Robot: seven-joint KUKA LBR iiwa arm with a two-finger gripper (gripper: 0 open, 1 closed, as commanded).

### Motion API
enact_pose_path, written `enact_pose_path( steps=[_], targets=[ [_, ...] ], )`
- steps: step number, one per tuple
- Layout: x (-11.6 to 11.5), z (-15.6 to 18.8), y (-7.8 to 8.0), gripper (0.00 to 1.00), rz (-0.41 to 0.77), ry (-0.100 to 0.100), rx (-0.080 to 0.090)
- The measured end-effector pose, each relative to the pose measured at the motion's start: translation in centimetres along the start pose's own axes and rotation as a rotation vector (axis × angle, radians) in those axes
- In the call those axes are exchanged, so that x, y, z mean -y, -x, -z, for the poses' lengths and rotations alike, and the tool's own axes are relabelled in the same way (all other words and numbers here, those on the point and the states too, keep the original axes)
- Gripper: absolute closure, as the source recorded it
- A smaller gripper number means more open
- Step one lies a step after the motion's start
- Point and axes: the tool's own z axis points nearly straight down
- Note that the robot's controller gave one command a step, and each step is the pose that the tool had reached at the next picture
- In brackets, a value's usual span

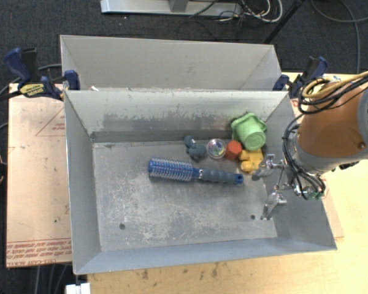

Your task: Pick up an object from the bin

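My gripper hangs low at the right side of the bin, its two metal fingers spread apart with nothing between them. One fingertip sits just beside a small yellow toy; the other points down toward the bin floor near the right wall. A blue hairbrush lies to the left of the gripper, its handle end reaching toward the fingers. Above the yellow toy lie a small orange-red piece and a green cup lying on its side.
A round silvery thing and a blue-grey toy rest near the back wall, left of the orange-red piece. The arm with its orange cover and cables stands over the bin's right rim. Bare floor spreads across the front and left.
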Motion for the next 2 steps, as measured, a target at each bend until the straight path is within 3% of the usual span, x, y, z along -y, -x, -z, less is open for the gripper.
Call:
enact_pose_path(
  steps=[1, 2],
  targets=[
    [-5.4, -6.85, 5.54, 0.0, 0.073, -0.004, 0.011],
    [-5.28, -6.44, 5.66, 1.0, 0.068, -0.003, 0.018]
  ],
)
